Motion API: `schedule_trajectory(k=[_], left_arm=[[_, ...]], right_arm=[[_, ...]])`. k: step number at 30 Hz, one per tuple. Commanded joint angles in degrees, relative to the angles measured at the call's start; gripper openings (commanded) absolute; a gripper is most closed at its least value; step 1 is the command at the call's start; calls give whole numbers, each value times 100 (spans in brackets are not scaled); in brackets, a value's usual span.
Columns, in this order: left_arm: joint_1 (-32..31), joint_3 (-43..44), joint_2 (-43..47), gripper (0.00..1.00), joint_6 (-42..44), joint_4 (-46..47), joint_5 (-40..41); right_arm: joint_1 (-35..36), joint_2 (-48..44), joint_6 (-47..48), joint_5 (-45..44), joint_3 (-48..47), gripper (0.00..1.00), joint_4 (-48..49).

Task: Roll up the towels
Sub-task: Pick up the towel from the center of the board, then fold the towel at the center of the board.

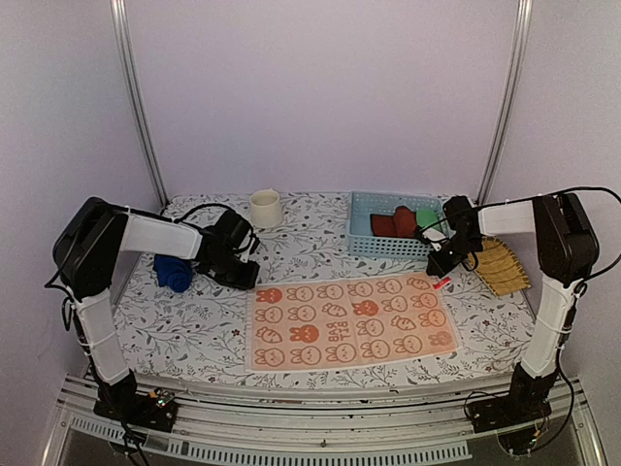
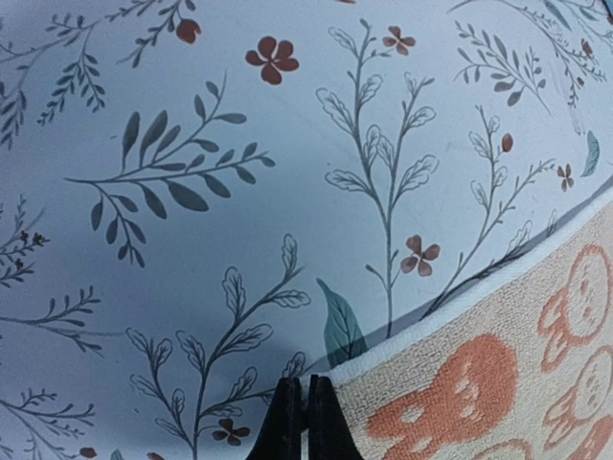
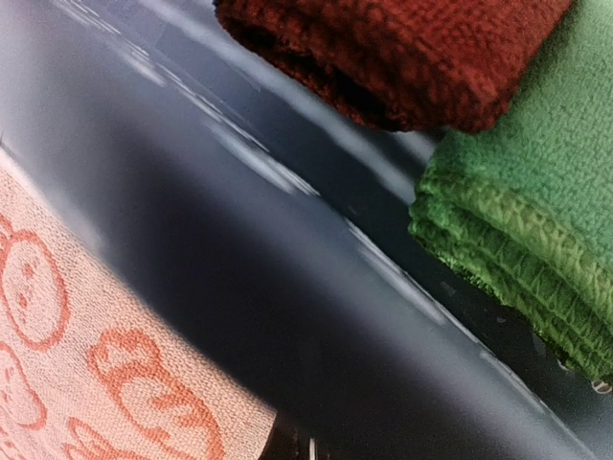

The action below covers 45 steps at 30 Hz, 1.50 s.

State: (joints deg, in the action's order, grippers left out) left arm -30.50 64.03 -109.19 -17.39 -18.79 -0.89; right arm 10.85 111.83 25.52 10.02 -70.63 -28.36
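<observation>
My left gripper [image 2: 306, 395] is closed at a corner of the flat, soft salmon towel [image 1: 349, 325] printed with rabbits; my right gripper [image 1: 437, 267] is closed too. The plain blue towel [image 1: 173, 272] lies rolled nearby.

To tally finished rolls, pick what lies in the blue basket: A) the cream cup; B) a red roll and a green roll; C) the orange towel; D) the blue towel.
B: the red roll and the green roll lie side by side inside the blue basket.
</observation>
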Motion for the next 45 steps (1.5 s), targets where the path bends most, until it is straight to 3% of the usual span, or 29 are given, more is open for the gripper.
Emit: schedule_trajectory(k=[1,22,34,45], left_arm=[[-107,-117,-123,0,42,-126,-158],[326,-346,1226,0,16,684,-76],[352,-794,1727,0,63,709,-219],[352,-1505,2350,0,-23,690,-1079]], right_arm=[[2,262,15,24,-11,2,-55],[-460,-408,151,989,-727,3,-253],[-523,-901,495,1519,-206,2,-239],[-528,-1516,1322,1827,492,2,-595]])
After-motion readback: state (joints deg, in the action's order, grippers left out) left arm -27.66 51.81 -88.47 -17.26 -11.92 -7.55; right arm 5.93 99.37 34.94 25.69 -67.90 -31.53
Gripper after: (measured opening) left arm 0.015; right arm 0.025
